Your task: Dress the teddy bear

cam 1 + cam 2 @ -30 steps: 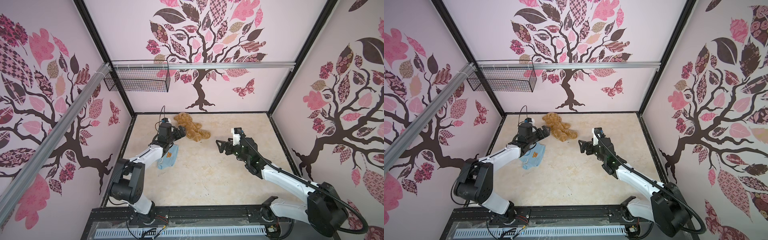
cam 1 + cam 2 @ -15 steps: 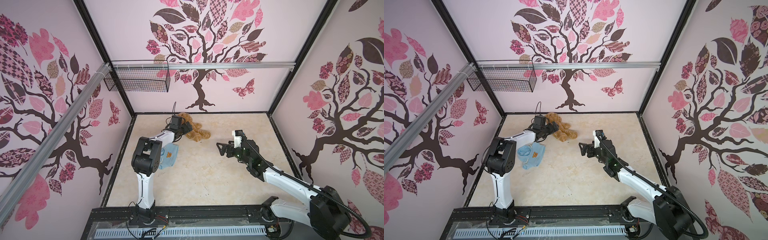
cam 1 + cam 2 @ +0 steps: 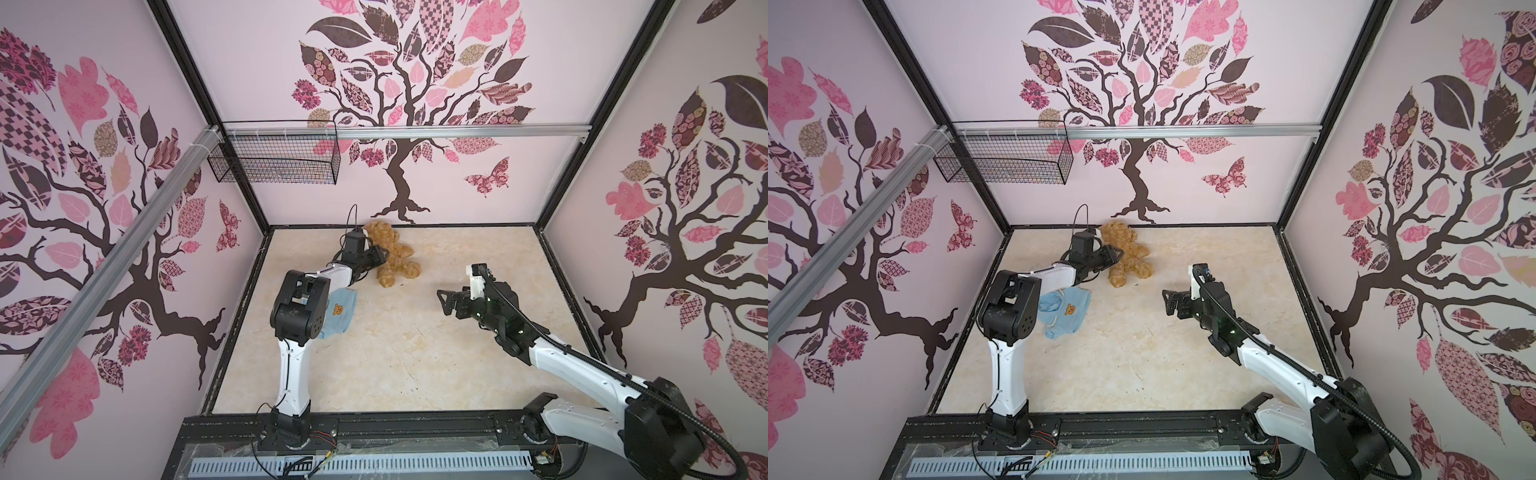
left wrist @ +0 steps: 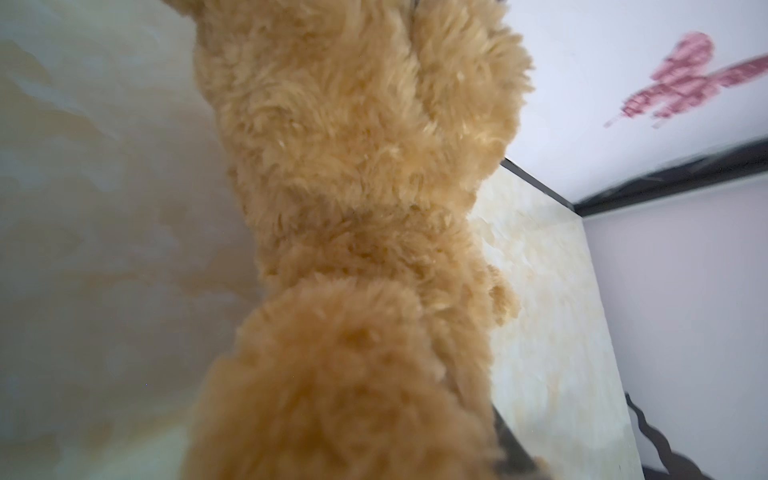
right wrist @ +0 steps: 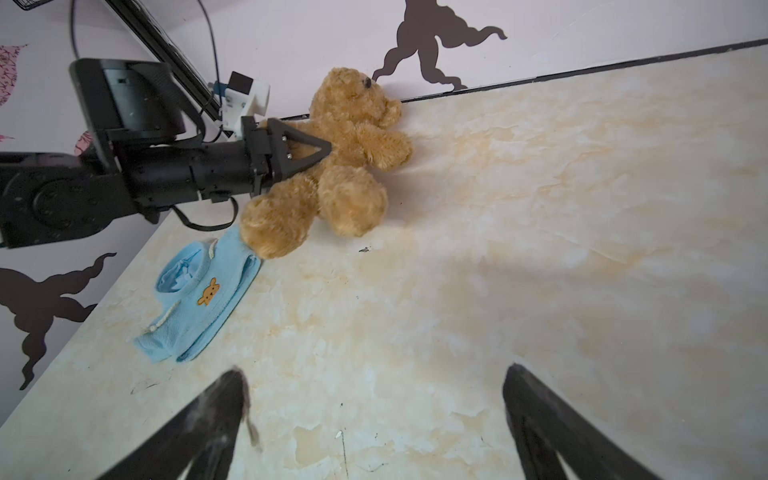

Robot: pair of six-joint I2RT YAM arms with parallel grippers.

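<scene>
Teddy bear (image 3: 395, 249) sits upper centre, against the back wall. Left gripper (image 5: 324, 149) straddles its torso, likely to drag it clear; can't tell if it's clamped. Right gripper (image 5: 376, 372) is spread wide and empty, on standby centre-right. Light blue shirt (image 3: 1065, 311) lies just beside the bear's foot.

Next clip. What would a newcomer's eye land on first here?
The golden-brown teddy bear lies at the far edge of the table. The left gripper is pressed against its side, though the pictures do not show a firm grip. Next comes the light blue shirt, lying on the table nearer the front. The right gripper hovers open and empty over the middle.
</scene>
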